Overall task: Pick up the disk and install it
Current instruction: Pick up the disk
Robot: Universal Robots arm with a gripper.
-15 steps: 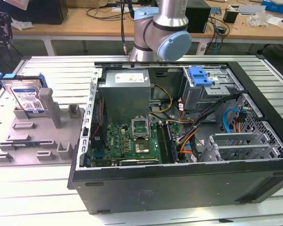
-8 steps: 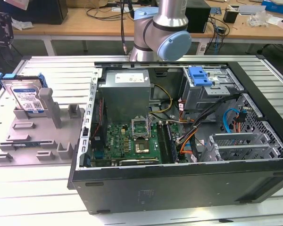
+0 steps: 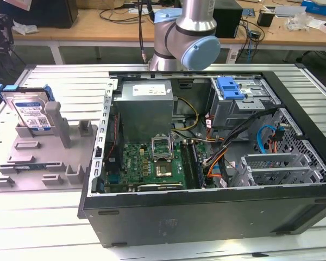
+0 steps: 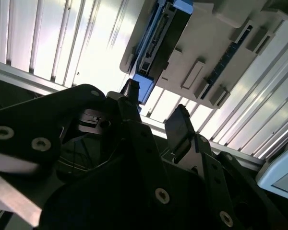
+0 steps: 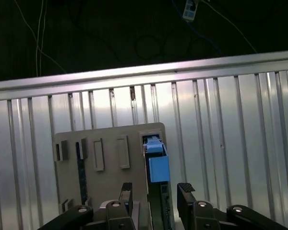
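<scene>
Disk (image 3: 30,107) sits in a grey holder (image 3: 22,159) on the ribbed metal desk (image 3: 54,223), at the exterior view's left, just beside the open computer case (image 3: 206,215). The disk stands up on edge, tilted back, label facing the camera, with its blue frame around it and a grey post of the holder touching its front. It is not in the case. The arm (image 3: 187,32) rises behind the case, near the power supply (image 3: 144,103). Inside the case, the motherboard (image 3: 152,163) lies flat, and a blue bracket (image 3: 230,87) tops the metal drive cage toward the exterior view's right. In the first wrist view the gripper (image 5: 156,188) has its fingers (image 5: 186,197) part open with nothing between them; the disk (image 5: 157,165) and holder (image 5: 105,139) lie beyond, in line with the gap, no contact. The second wrist view shows the same: gripper (image 4: 155,99) part open, fingers (image 4: 180,127) empty, disk (image 4: 156,48) seen edge-on in the holder (image 4: 206,38), apart from the fingertips.
</scene>
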